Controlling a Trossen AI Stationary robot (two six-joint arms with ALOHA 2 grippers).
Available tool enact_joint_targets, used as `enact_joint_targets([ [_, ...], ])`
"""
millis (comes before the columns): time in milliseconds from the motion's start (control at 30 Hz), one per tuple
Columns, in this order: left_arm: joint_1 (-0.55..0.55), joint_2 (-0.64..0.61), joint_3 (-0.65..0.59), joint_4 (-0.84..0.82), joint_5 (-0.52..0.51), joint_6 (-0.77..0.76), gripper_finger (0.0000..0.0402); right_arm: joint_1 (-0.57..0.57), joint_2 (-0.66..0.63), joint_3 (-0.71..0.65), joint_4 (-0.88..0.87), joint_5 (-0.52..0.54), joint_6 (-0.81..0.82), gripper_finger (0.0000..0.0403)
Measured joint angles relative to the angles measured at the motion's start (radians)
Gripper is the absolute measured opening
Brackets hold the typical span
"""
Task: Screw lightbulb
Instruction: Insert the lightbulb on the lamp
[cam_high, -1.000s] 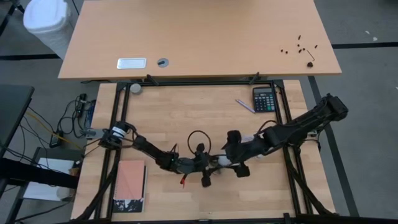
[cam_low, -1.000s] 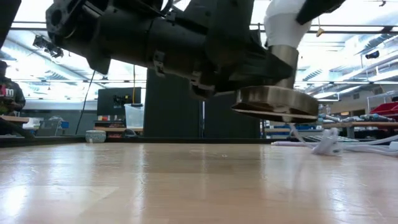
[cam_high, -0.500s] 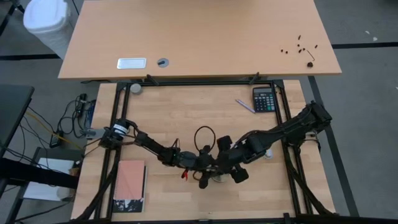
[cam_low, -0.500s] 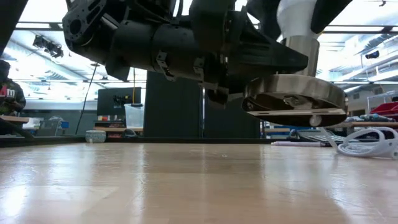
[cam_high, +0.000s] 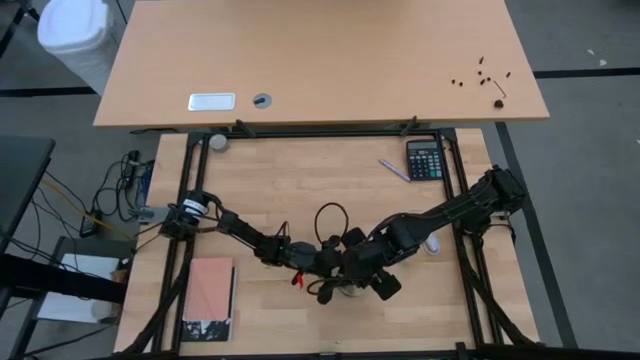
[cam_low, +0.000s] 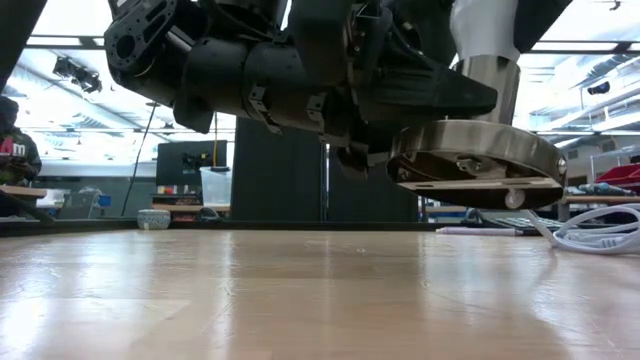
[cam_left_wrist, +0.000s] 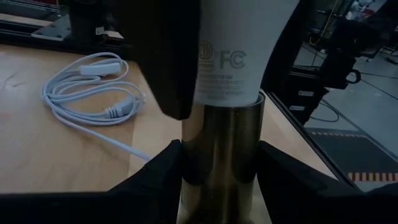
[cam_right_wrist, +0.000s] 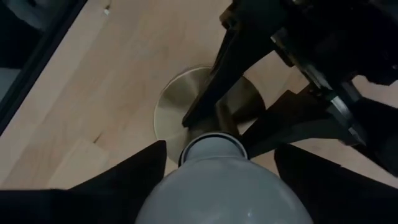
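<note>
Lightbulb (cam_left_wrist: 239, 50) neck reads "FC" beside certification mark.

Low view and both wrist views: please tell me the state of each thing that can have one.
lightbulb: upright, seated in socket
socket: lifted off table, tilted
left pincer: closed on socket stem
right pincer: around the bulb globe, grip not clear
white cord: loosely coiled on table

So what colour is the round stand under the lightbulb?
Brassy gold. The stand under the lightbulb shows best in the right wrist view.
</note>
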Motion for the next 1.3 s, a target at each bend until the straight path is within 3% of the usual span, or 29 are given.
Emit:
enact_joint_targets([
  [200, 0.0, 0.0, 0.0, 0.0, -0.012, 0.0, 0.0182, 0.002, 0.001, 0.0, -0.015, 0.003, 0.022, 0.0255],
  [300, -0.005, 0.0, 0.0, -0.009, -0.054, 0.01, 0.0182, 0.002, 0.001, 0.0, -0.023, 0.011, 0.057, 0.0246],
  [567, -0.032, 0.0, 0.0, -0.023, -0.27, 0.037, 0.0182, -0.001, 0.001, -0.001, -0.06, 0.076, 0.216, 0.0273],
  [833, -0.099, 0.0, 0.0, -0.019, -0.581, 0.166, 0.0181, -0.016, 0.001, -0.001, -0.051, 0.132, 0.358, 0.0248],
  [1033, -0.139, 0.0, 0.0, -0.013, -0.779, 0.206, 0.0179, -0.05, 0.001, -0.002, -0.035, 0.172, 0.518, 0.0259],
  [1300, -0.161, -0.001, 0.001, -0.009, -0.843, 0.222, 0.0152, -0.108, 0.001, -0.002, 0.008, 0.171, 0.742, 0.0258],
])
